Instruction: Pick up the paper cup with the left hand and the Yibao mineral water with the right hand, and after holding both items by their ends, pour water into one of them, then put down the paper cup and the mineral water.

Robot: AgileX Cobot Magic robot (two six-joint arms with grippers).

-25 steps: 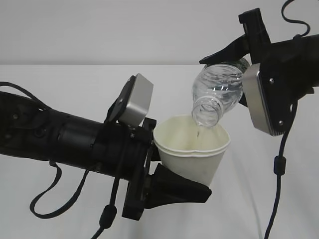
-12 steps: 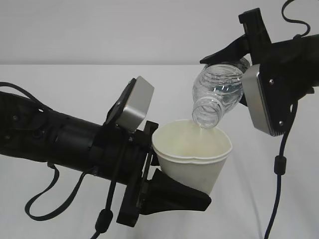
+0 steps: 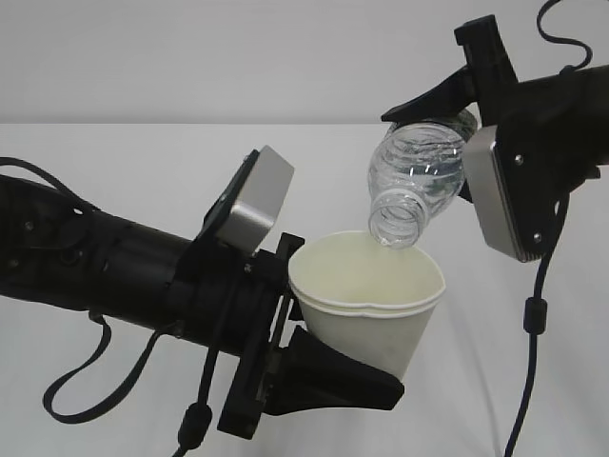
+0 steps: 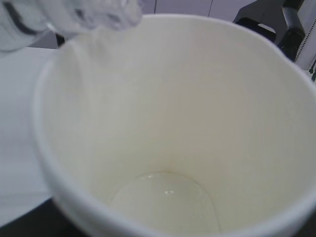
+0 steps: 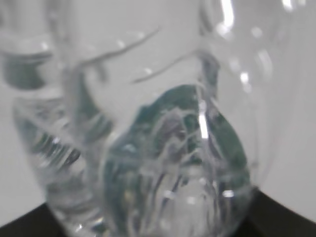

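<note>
Lowered slightly toward six o'clock, my left end effector (image 3: 328, 347) grips the small white tapered paper cup (image 3: 366, 305) while the right end effector (image 3: 476, 152) clamps the clear ribbed plastic mineral water bottle (image 3: 416, 176) at twelve o'clock, so I judge pouring still under way.

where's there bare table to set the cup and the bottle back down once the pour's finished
Bare white table lies behind the left hand, and more shows right of the paper cup, beneath the right hand; a hanging cable crosses that patch. The middle is crowded: the Yibao mineral water tips its mouth just above the cup's rim.
</note>
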